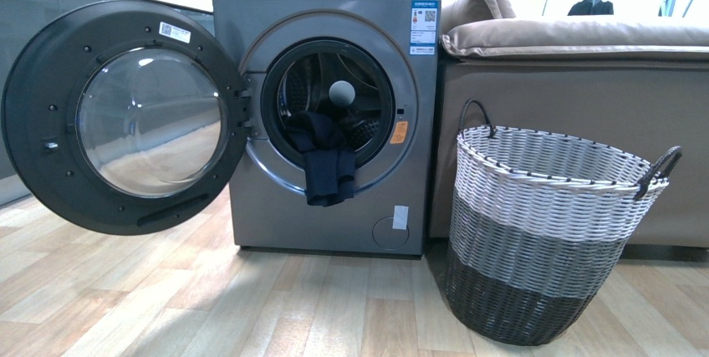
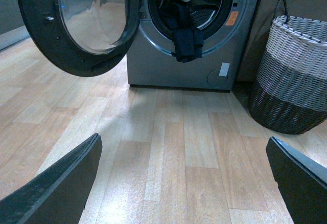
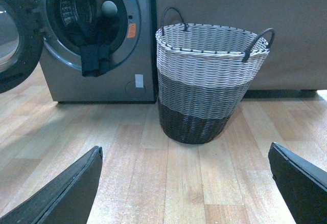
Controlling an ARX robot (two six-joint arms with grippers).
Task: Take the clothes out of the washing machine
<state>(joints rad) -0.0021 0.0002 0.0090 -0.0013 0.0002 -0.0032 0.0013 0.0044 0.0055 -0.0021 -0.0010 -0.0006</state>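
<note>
Your left pincer (image 2: 183, 139) and right pincer (image 3: 185, 146) are hovering low over the pale wooden plank floor (image 1: 167, 307). Both are released, jaws spread wide.

The dark navy trouser-like garment (image 1: 326, 165) is draping out of the porthole of the silver-grey front-loading washing machine (image 1: 276, 215). The machine's dark-framed glass door (image 1: 146, 119) is standing open.

A white-grey-black woven basket (image 1: 543, 240) is sitting just beside the machine.

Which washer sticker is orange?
The small sticker right of the porthole; the top-corner label is blue-white, the bottom one white.
</note>
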